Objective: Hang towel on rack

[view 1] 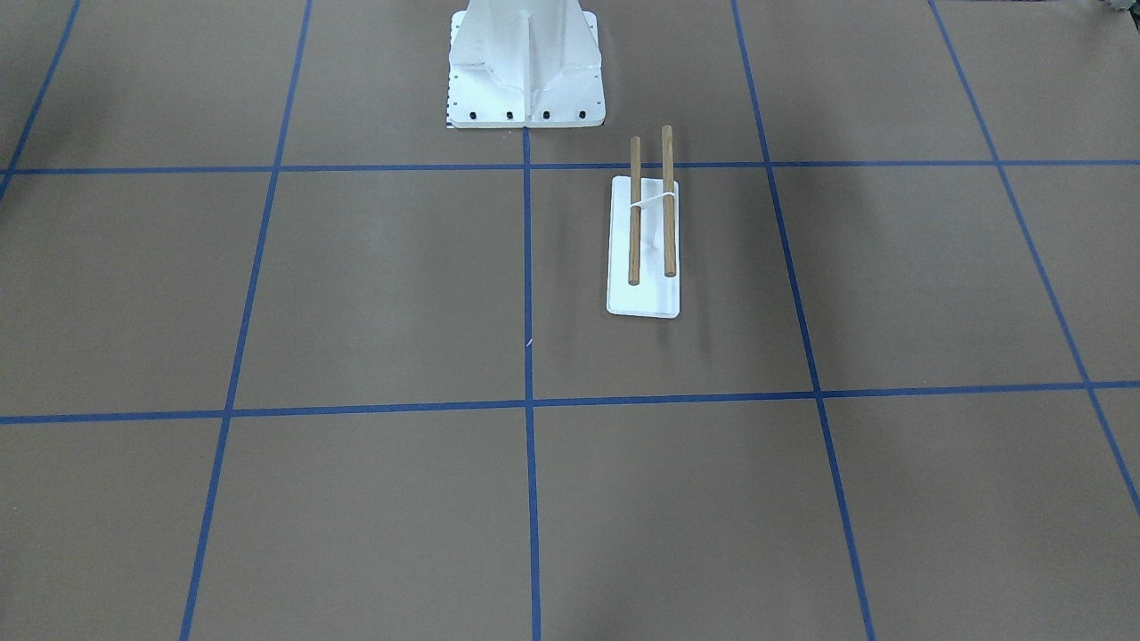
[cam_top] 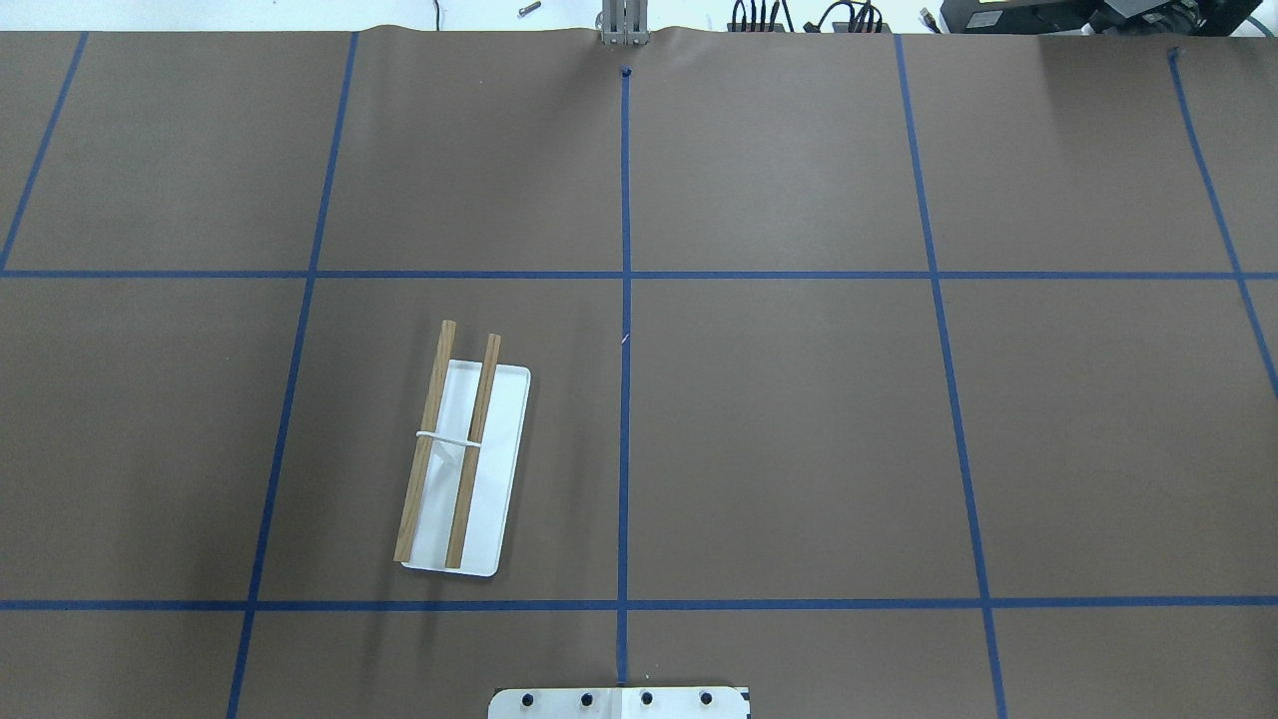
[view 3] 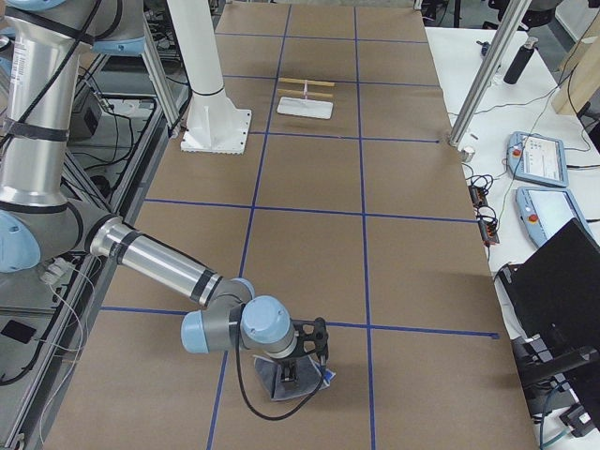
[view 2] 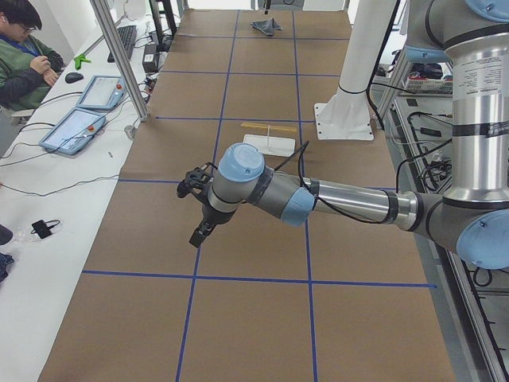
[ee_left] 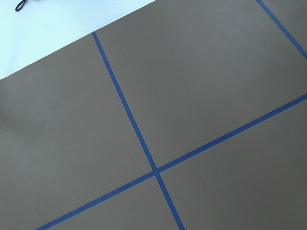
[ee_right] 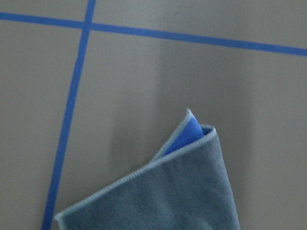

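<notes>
The rack (view 1: 655, 294) stands on the table with its two brown rods over a white base. It also shows in the overhead view (cam_top: 499, 469), the left side view (view 2: 269, 144) and the right side view (view 3: 305, 107). The dark grey towel (ee_right: 182, 191) lies folded on the table far from the rack, a blue corner showing. In the right side view my right gripper (view 3: 289, 375) is down over the towel (view 3: 307, 394); I cannot tell whether it is open or shut. My left gripper (view 2: 200, 233) hangs above bare table; I cannot tell its state. The towel shows small and far in the left side view (view 2: 266, 26).
The white metal pedestal (view 1: 525, 71) with bolt holes stands at the robot's side of the table, close behind the rack. Blue tape lines grid the brown table (cam_top: 799, 419). An operator (view 2: 24, 56) sits at a side desk with tablets (view 2: 75, 127).
</notes>
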